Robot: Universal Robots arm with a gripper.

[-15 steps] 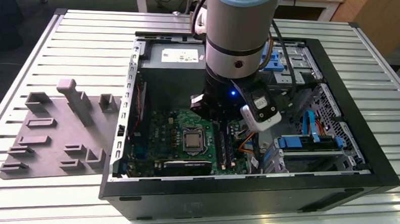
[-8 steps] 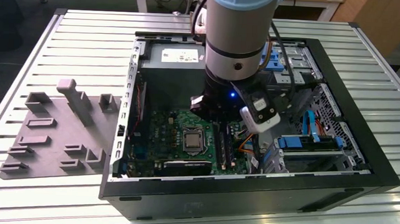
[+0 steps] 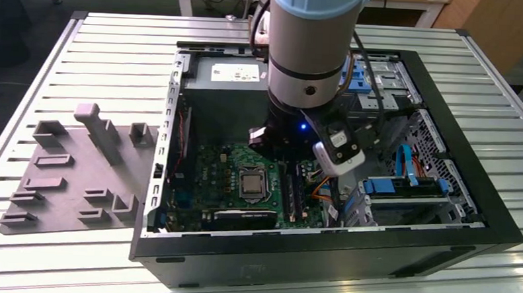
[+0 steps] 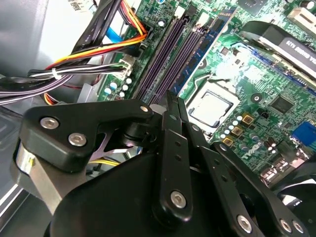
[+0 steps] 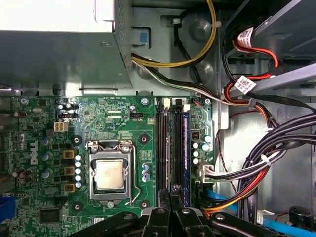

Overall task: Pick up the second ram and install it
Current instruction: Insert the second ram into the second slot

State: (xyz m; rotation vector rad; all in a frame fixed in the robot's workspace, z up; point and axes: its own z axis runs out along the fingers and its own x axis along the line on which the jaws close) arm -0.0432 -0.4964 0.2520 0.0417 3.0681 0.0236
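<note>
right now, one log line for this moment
gripper | low over motherboard ram slots | blue ram stick in one slot | grey holder tray beside case

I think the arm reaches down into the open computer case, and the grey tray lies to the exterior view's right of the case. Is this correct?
Not quite. The arm does reach down into the open computer case, but the grey tray lies to the exterior view's left of the case, not its right. The exterior view shows this.
</note>
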